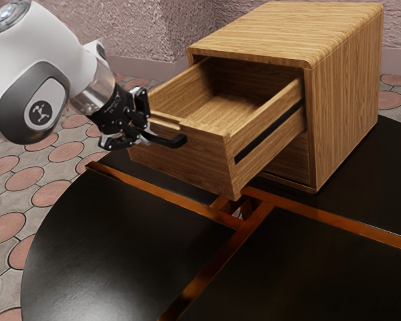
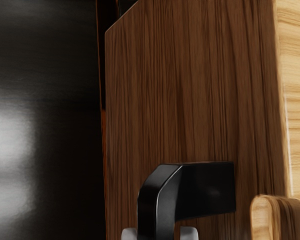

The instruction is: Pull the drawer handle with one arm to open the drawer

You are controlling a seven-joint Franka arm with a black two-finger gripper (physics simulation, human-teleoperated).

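1. The black two-finger gripper (image 1: 139,134) is clamped on the black bar handle (image 1: 168,140), with a finger on either side of it.
2. In the wrist view, the pale grey finger pads (image 2: 129,234) flank the handle (image 2: 190,195), which stands off the drawer front directly ahead of the gripper.
3. The light wooden drawer (image 1: 187,162) is pulled far out of the light wooden box cabinet (image 1: 344,100), which lies beyond the gripper.
4. The dark round table (image 1: 120,254) with copper-coloured strips lies below the gripper.
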